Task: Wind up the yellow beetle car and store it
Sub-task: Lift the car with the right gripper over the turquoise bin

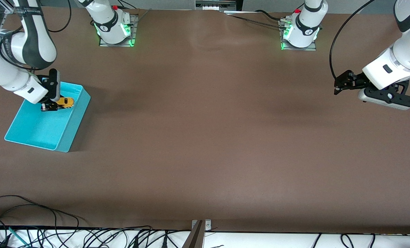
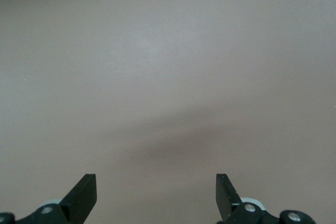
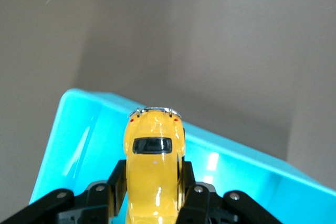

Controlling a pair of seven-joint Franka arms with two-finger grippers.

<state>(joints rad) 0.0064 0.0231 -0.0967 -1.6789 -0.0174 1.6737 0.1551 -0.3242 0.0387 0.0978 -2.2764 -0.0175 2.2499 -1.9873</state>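
From my station I count one table (image 1: pixel 205 137), two arms, one bin and one car. The table is the biggest thing, a plain brown matte sheet that fills the front view; along its edge nearest the front camera runs a white strip with a tangle of black cables (image 1: pixel 88 237). Both arm bases glow green at the table's top edge in that view.

Next in size is the one turquoise bin (image 1: pixel 58 132), a shallow open tray toward the right arm's end of the table. The right gripper (image 1: pixel 50 106) hangs over the bin's interior, its fingers (image 3: pixel 116 179) clamped on the sides of the one yellow beetle car (image 1: pixel 65 102). The right wrist view shows the car held above the bin's wall, its dark window facing up.

The left gripper (image 1: pixel 339 84) waits over bare table at the left arm's end, its fingers (image 2: pixel 84 192) spread wide with nothing between them.

I can read no writing anywhere; a dark band on the right arm carries lettering too small to make out.
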